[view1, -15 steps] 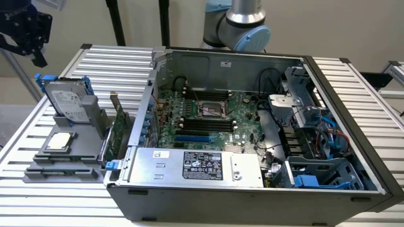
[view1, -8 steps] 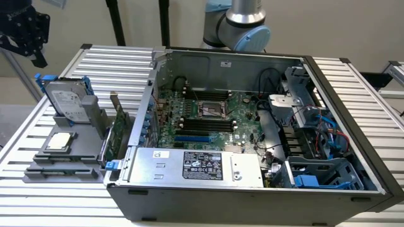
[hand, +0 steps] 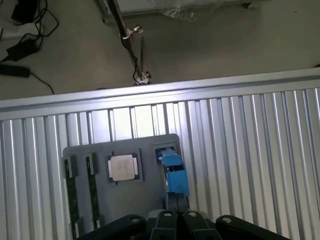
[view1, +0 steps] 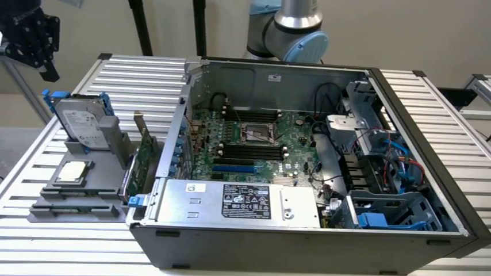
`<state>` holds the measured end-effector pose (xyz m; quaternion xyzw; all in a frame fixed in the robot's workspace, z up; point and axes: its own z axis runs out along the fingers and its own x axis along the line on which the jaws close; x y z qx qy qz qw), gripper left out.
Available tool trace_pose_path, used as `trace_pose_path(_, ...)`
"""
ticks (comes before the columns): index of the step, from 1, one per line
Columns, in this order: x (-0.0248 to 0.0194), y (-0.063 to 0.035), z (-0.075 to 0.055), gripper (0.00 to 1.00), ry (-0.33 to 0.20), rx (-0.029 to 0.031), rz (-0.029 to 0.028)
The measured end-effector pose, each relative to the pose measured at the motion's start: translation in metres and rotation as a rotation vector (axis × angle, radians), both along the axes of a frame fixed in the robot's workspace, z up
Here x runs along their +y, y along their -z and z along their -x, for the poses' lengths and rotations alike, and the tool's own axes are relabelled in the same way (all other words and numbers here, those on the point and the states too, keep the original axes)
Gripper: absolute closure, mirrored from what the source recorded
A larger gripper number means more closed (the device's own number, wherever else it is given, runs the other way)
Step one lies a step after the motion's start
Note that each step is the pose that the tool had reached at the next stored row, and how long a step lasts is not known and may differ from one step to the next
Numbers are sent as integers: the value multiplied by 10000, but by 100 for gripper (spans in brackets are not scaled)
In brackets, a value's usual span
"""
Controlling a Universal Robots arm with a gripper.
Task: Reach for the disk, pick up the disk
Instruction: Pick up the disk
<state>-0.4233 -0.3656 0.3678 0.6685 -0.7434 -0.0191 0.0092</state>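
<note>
At exterior view's left, end effector (view1: 45, 64) hangs above disk (view1: 80, 123), well apart; closed. Disk upright in grey holder (view1: 77, 211) on counter (view1: 433, 115), chip (view1: 73, 171) beside.

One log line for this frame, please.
stage: reach | gripper: in the air above disk, apart from it | disk: upright in grey holder, beside chip | grasp: not yet

Soft even light, pale glare on the ribbed table (hand: 250, 140), dim shadow inside the case (view1: 307, 244)
</note>
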Motion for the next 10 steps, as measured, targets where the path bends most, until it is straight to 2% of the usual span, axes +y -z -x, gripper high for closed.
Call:
trace_pose_path(7, 77, 6, 6, 89, -698, -10, 0)
trace_pose_path(10, 94, 12, 38, 89, -845, -8, 27)
